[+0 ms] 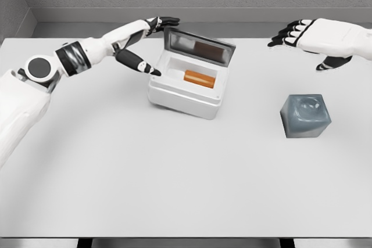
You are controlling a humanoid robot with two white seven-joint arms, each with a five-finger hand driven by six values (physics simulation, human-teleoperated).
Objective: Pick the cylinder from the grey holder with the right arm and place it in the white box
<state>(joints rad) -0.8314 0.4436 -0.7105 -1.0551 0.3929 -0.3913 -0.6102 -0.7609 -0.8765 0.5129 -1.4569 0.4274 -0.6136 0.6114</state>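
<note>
An orange cylinder [199, 78] lies on its side inside the white box [185, 101], whose grey lid [199, 46] stands raised at the back. The grey holder [305, 116] sits to the right on the table with nothing in its round socket. My right hand [299, 32] hovers above the table's far right, well above the holder, fingers spread and holding nothing. My left hand [152, 40] reaches to the box's left rear corner, fingertips [171, 21] touching the lid's top edge and thumb pointing at the box's left rim; it grasps nothing.
The white table [174, 172] spreads wide in front of the box and holder. Its far edge stands a little short of a grey wall behind both hands.
</note>
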